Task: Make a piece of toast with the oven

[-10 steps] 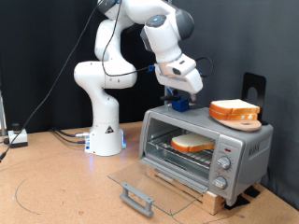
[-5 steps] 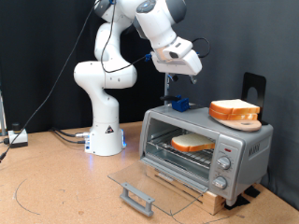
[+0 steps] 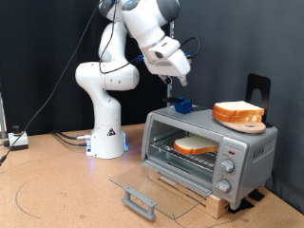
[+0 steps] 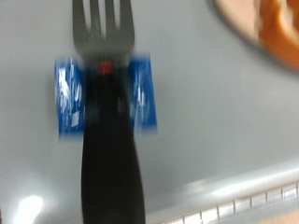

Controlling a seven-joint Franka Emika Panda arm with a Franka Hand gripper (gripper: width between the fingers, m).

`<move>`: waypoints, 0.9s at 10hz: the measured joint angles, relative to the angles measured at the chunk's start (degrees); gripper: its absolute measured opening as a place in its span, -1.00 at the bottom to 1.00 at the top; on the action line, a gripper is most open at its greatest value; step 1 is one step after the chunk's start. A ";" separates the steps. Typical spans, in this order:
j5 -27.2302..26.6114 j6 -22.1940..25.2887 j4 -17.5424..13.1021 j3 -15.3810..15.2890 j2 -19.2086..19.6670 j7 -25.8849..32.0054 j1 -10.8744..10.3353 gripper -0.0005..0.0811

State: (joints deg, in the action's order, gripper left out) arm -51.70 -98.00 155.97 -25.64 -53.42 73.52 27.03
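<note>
The silver oven (image 3: 245, 150) stands at the exterior view's right with its glass door (image 3: 142, 183) folded down flat. One piece of toast (image 3: 195, 145) lies on the wire rack inside. Two more slices rest stacked on a round wooden dish on the oven's top, and their crust shows in the wrist view (image 4: 280, 28). My gripper (image 3: 169, 78) hangs above the oven's top, open and empty, over a black-handled fork (image 3: 168, 92) in a blue holder (image 3: 182, 106). The wrist view shows the fork (image 4: 107, 140) in the holder (image 4: 67, 93).
The white arm base (image 3: 107, 133) stands on the wooden table at the exterior view's left, with cables beside it. The open door's grey bar handle (image 3: 141, 201) juts out in front of the oven. A black stand (image 3: 258, 88) rises behind the oven.
My gripper has risen from the blue holder on the oven's top and moved toward the exterior view's left, open and empty. The toast and oven have not moved.
</note>
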 joint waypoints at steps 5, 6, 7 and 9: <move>7.14 0.09 -0.55 6.27 4.45 5.03 6.34 0.98; 8.72 -0.29 -0.94 7.31 5.63 6.70 7.47 0.98; 9.55 -1.46 -1.20 8.16 6.73 8.37 8.67 0.98; 9.66 -1.83 -1.70 8.38 8.02 9.55 9.43 0.98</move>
State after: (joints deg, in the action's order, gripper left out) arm -42.05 -99.83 154.26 -17.27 -45.40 83.07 36.46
